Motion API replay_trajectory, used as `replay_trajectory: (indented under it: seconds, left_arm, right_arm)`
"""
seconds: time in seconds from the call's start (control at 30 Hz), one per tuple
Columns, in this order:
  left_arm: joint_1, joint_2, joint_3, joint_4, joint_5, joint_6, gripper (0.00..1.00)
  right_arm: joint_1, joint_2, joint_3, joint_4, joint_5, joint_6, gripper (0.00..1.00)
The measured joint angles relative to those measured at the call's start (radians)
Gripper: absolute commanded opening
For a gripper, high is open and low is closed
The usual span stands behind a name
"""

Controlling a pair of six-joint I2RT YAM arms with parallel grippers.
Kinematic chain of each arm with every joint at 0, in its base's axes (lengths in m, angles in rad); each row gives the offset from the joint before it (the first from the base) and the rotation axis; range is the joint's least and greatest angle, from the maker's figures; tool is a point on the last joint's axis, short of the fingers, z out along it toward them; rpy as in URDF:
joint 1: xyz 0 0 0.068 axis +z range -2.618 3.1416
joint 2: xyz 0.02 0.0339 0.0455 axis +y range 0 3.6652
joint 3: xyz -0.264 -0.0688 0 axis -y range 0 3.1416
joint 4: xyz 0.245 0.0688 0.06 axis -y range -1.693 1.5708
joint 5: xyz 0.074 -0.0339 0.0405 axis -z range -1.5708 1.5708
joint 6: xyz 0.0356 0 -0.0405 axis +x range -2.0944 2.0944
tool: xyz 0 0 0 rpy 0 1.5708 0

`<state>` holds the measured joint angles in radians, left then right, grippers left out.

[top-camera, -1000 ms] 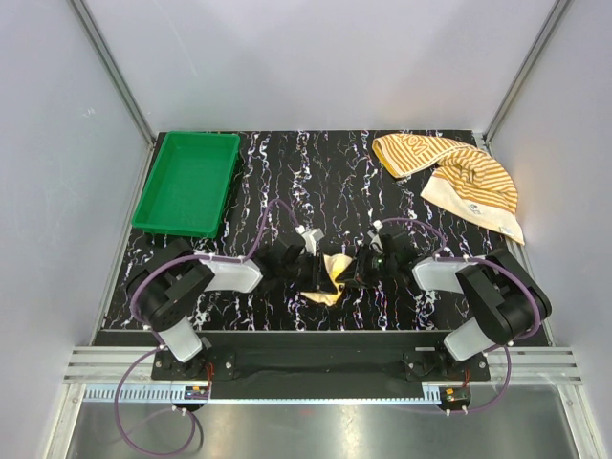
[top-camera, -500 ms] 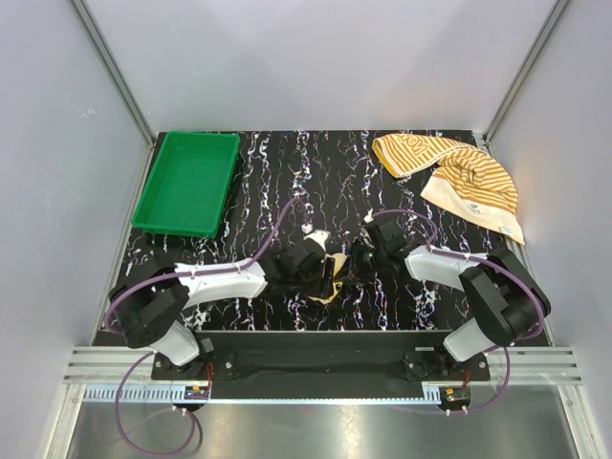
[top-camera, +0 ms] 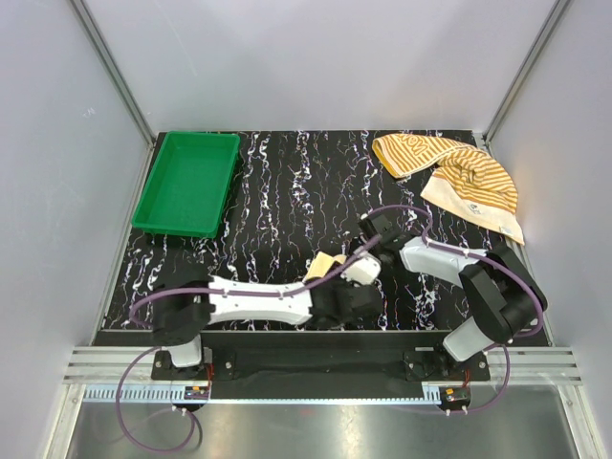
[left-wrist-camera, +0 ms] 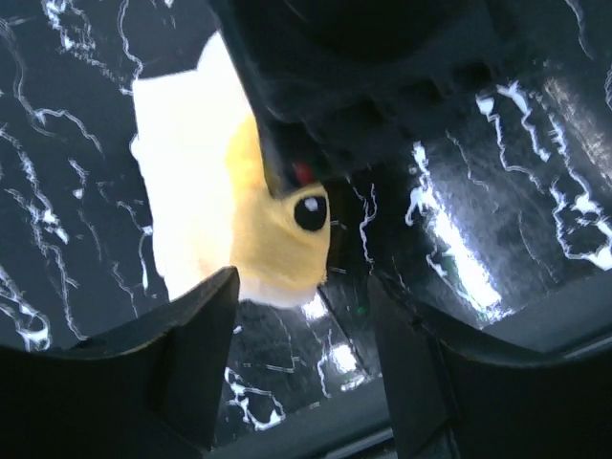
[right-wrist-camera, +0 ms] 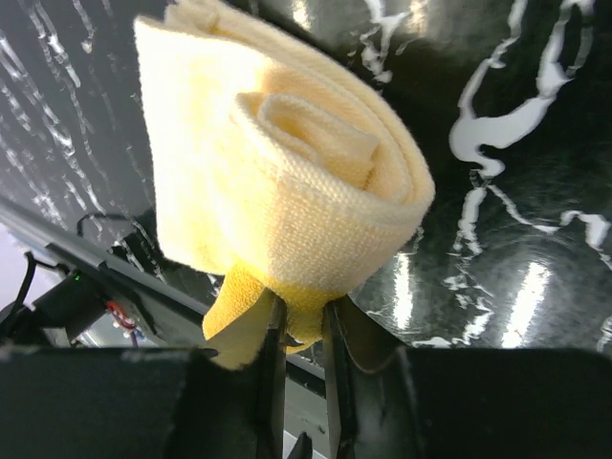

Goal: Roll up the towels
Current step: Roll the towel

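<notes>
The plain pale yellow towel (right-wrist-camera: 287,163) is wound into a short roll, seen small near the table's front middle (top-camera: 323,264). My right gripper (right-wrist-camera: 301,316) is shut on the roll's lower edge, and a loose yellow corner hangs left of its fingers. My left gripper (left-wrist-camera: 301,306) is open and empty, its fingers just short of the same towel (left-wrist-camera: 220,191), apart from it. The right gripper's black body (left-wrist-camera: 382,76) sits over the roll in the left wrist view. The striped orange-and-cream towel (top-camera: 449,177) lies crumpled at the back right, label showing.
A green tray (top-camera: 182,229) stands at the back left of the black marbled table (top-camera: 287,182). My left arm lies stretched low along the table's near edge, beside the right gripper. Grey walls enclose the table on three sides.
The left gripper has opened and let go of the yellow towel, and its arm has swung toward the near edge, reaching right. The right gripper keeps the rolled towel.
</notes>
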<state>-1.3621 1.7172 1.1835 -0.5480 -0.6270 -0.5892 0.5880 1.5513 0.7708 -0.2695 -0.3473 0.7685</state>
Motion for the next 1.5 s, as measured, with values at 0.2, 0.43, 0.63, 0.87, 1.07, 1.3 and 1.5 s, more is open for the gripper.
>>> replay_trajectory:
  seconds: [0.2,0.43,0.63,0.87,1.07,1.3,1.5]
  left_arm:
    - [-0.09,0.158,0.09,-0.077,-0.126,0.037,0.62]
    - [-0.093,0.248,0.105,-0.109,-0.183,0.043,0.62]
    - [-0.095,0.263,0.103,-0.1,-0.214,0.045,0.62]
    - [-0.095,0.286,0.089,-0.065,-0.258,0.074,0.64]
    - [-0.075,0.287,0.063,-0.024,-0.276,0.097,0.35]
    - [-0.044,0.277,0.03,0.032,-0.265,0.135,0.12]
    - [-0.04,0.269,0.02,0.053,-0.249,0.171,0.11]
  right_arm:
    - [0.006,0.004,0.016,-0.036,0.014,-0.005,0.0]
    - [0.01,0.004,0.022,-0.052,0.016,-0.006,0.0]
    - [0.01,0.004,0.022,-0.053,0.014,-0.006,0.0]
    - [0.011,0.004,0.023,-0.062,0.004,-0.021,0.0]
    - [0.011,0.004,0.056,-0.122,-0.005,-0.056,0.0]
    - [0.011,0.004,0.073,-0.145,-0.007,-0.087,0.0]
    - [0.011,0.004,0.074,-0.148,-0.003,-0.095,0.19]
